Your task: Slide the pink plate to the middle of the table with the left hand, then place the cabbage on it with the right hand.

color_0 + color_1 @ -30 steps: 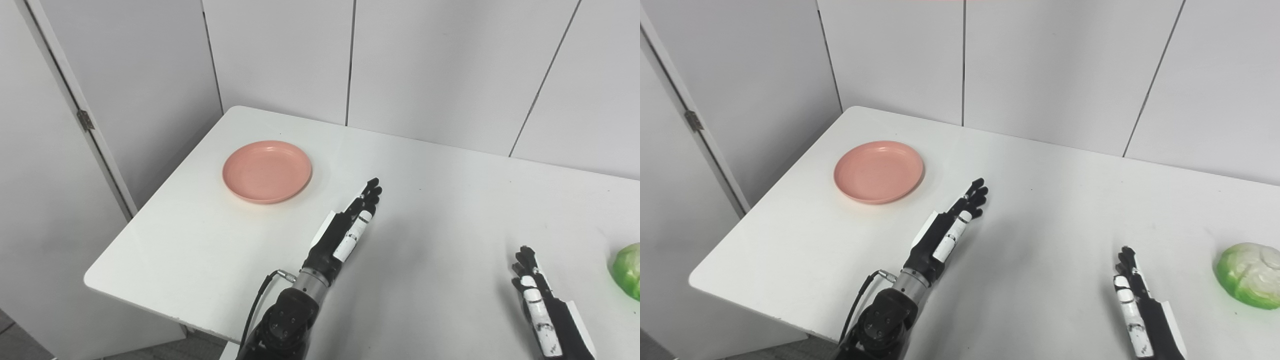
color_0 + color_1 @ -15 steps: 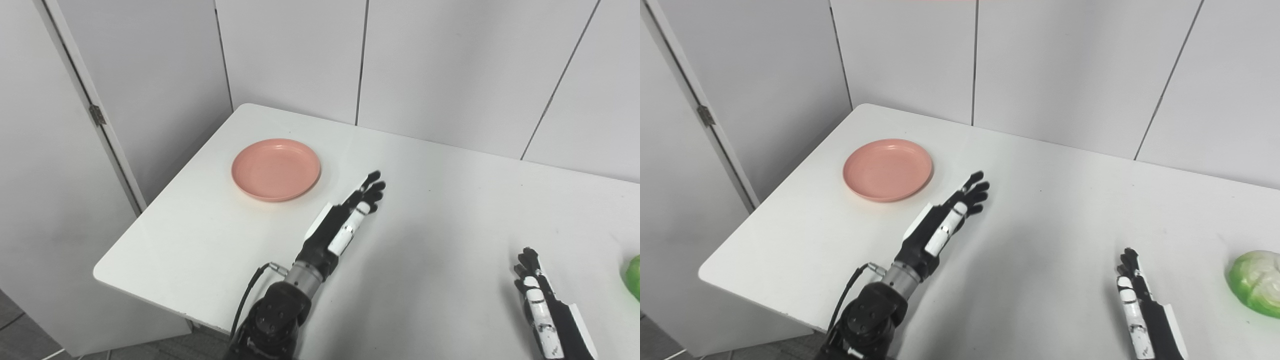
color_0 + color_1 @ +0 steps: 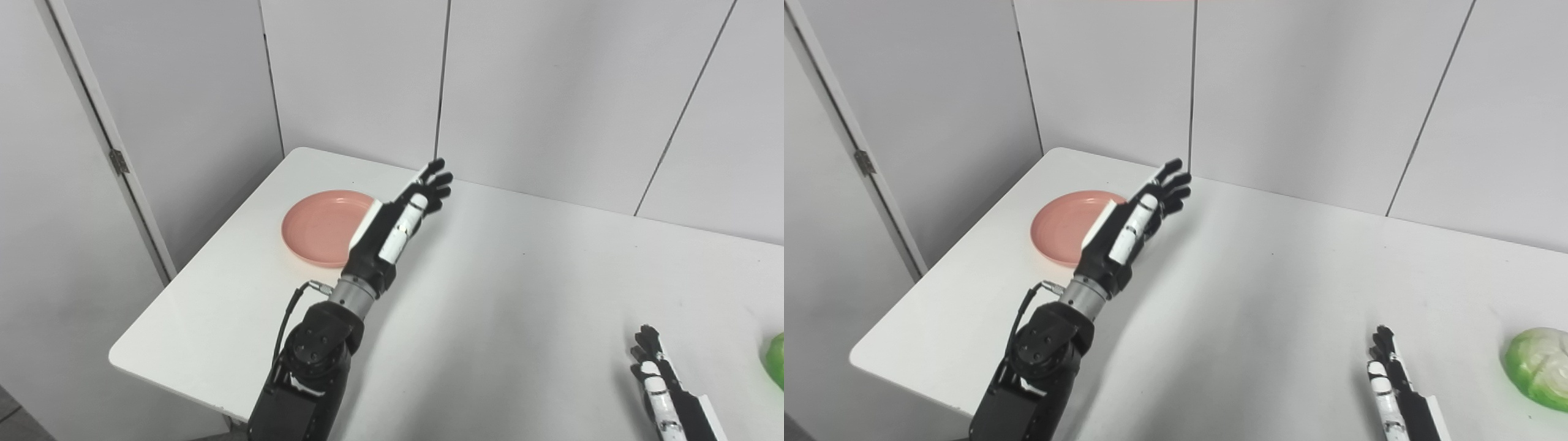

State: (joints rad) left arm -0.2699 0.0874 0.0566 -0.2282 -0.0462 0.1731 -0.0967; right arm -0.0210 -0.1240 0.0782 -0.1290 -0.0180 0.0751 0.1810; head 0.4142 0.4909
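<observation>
Plate (image 3: 318, 228): round, shallow, matte salmon-pink with a low raised rim, lying flat near the table's far left corner. Its right edge is hidden behind the left hand in both views.

Table (image 3: 520, 294): smooth white top with rounded corners and a thin edge, showing a few small dark specks. It stands against pale grey wall panels (image 3: 539, 92) divided by dark vertical seams. A panel at the far left carries a small metal hinge (image 3: 119, 162).

Left hand (image 3: 401, 217): black segmented fingers with a white plate along the back and a white thumb segment. It is raised above the table, to the right of the plate, with the fingers straight, spread and pointing up and away toward the wall. It holds nothing and does not touch the plate. A metal wrist collar joins it to a black forearm with round joint housings, and a thin black cable loops beside the wrist.

Right hand (image 3: 1390, 392): same build, low over the table at the near right, partly cut off by the lower edge. Its fingers are extended and close together, holding nothing.

Cabbage (image 3: 1538, 366): rounded, pale green with whitish veined leaves, resting on the table at the right edge, apart from the right hand.
</observation>
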